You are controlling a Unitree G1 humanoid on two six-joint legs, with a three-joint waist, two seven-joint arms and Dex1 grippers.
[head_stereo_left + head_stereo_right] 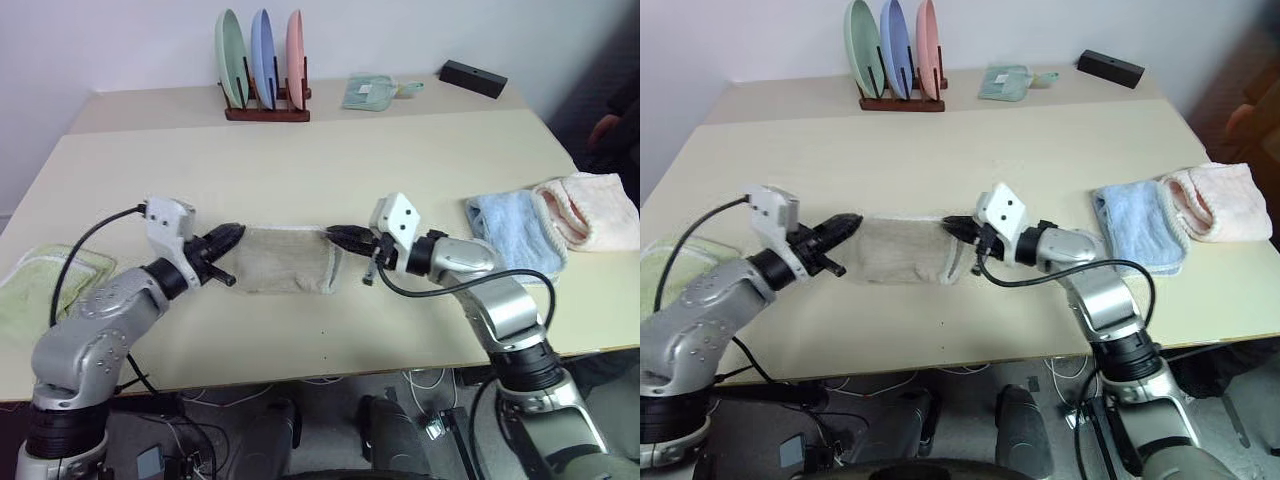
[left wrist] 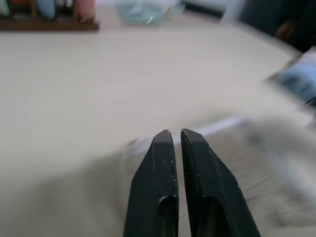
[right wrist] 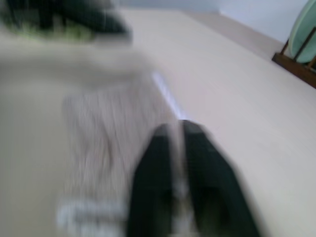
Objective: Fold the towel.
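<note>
Stretching between the 2 grippers, the towel [image 1: 288,260] is hanging taut: left gripper [image 1: 228,237] is pinching its near end, right gripper [image 1: 340,236] is clamping the opposite one. Thin corner bites are risking a slip; uneven pulling is threatening a skewed fold.

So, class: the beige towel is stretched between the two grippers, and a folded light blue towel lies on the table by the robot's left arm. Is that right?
Not quite. The beige towel is stretched between the left gripper and right gripper, but the light blue towel lies by the robot's right arm, as the left eye view shows.
</note>
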